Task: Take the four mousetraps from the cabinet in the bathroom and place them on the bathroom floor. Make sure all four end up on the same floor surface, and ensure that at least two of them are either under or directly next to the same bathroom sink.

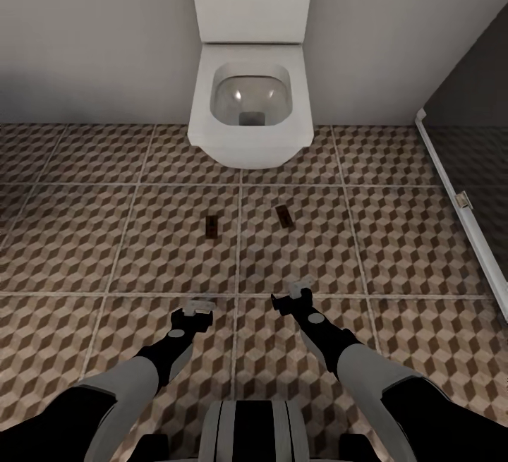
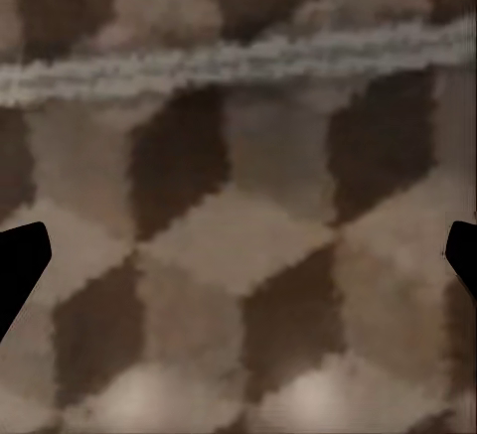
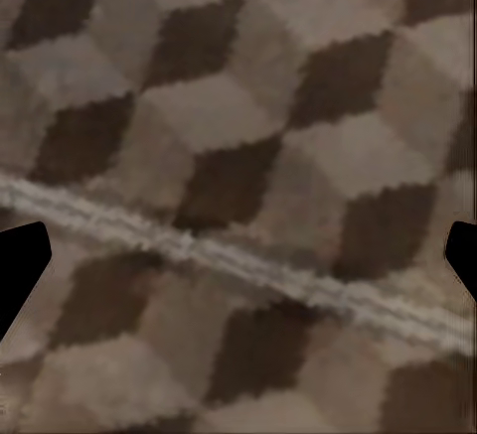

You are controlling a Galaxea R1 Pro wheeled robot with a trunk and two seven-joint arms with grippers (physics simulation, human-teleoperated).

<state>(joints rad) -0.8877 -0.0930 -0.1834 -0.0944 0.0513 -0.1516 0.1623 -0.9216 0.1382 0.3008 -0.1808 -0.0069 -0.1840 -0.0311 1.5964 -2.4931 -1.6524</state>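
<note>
Two mousetraps (image 1: 211,226) (image 1: 284,216) seen flat on tiled floor (image 1: 395,236), ahead of both grippers; left gripper (image 1: 200,305) and right gripper (image 1: 295,294) spread wide, empty.

The cube-patterned floor (image 1: 395,236) carries two mousetraps, one (image 1: 211,226) ahead of the left gripper (image 1: 200,305), one (image 1: 284,216) ahead of the right gripper (image 1: 296,293).

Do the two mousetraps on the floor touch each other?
Apart. In the head view, the left mousetrap and the right mousetrap lie on separate tiles of the bathroom floor, with a grout line and bare tile between them.
</note>
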